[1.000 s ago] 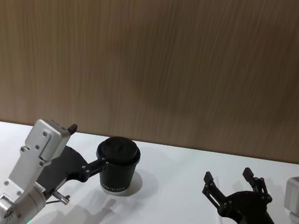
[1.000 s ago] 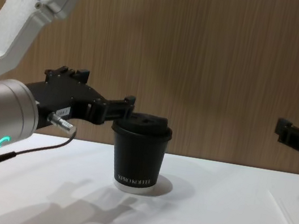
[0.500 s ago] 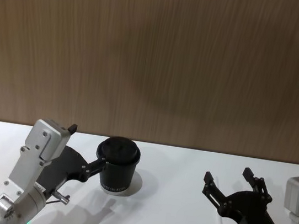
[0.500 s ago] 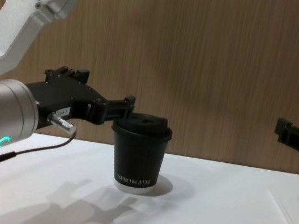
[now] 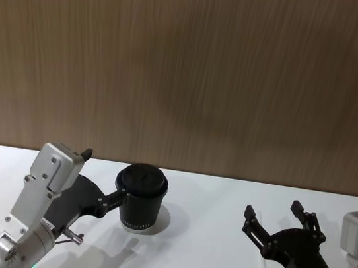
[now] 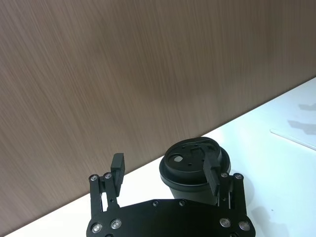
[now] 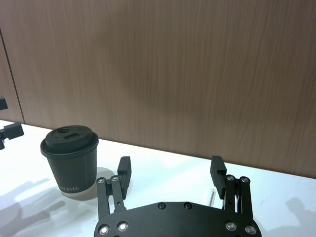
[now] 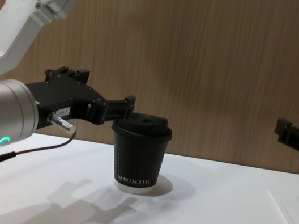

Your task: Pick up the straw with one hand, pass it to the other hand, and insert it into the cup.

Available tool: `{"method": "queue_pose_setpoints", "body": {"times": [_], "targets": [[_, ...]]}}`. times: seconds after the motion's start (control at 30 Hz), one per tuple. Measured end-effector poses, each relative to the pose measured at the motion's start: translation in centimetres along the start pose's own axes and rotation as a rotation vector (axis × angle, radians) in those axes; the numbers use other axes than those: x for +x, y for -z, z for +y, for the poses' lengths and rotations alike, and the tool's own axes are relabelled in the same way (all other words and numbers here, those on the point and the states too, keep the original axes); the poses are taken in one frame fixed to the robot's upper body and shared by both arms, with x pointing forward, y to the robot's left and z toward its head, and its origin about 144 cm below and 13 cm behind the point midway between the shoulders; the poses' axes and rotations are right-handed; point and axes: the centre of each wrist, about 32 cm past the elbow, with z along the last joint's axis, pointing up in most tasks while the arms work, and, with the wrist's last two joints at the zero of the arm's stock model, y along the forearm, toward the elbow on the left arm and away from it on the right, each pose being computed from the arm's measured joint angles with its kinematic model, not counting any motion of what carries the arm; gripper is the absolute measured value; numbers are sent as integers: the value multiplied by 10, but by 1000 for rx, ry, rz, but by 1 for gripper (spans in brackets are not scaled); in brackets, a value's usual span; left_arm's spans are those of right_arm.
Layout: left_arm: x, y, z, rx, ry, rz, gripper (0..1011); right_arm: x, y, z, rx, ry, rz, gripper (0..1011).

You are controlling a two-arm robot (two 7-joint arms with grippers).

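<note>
The straw [image 6: 292, 138] lies flat on the white table [image 5: 203, 244] toward its right edge, untouched; pickup is not yet done. The right gripper [image 5: 272, 209] hovers above it, fingers spread wide and empty (a stance suited, in my judgement, to descending onto it). The cup [image 5: 140, 198] stands upright near the table's middle, lid on. The left gripper [image 5: 105, 175] hangs at lid height, likewise spread and empty, one fingertip just beside the lid, probably placed to receive the handover.

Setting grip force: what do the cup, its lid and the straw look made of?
Cup: likely paper, matte black wall, printed white lettering, white base rim. Lid: seemingly moulded plastic, slight sheen, raised ridges and a hole. Straw: thin, white, probably plastic; too slender to be sure.
</note>
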Motion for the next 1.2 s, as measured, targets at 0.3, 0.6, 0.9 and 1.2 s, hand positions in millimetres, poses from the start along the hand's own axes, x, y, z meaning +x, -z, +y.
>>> {"method": "queue_pose_setpoints", "body": {"times": [0.3, 0.6, 0.9, 1.2], "targets": [[0, 0, 0, 0, 0, 0, 1003, 0, 0, 0, 0, 0, 0, 1001], [0, 0, 0, 0, 0, 0, 1003, 0, 0, 0, 0, 0, 0, 1001], [0, 0, 0, 0, 0, 0, 1003, 0, 0, -1, -4, 2, -3, 1001], [0, 0, 0, 0, 0, 0, 1003, 4, -1, -3, -39, 8, -28, 1001]]}}
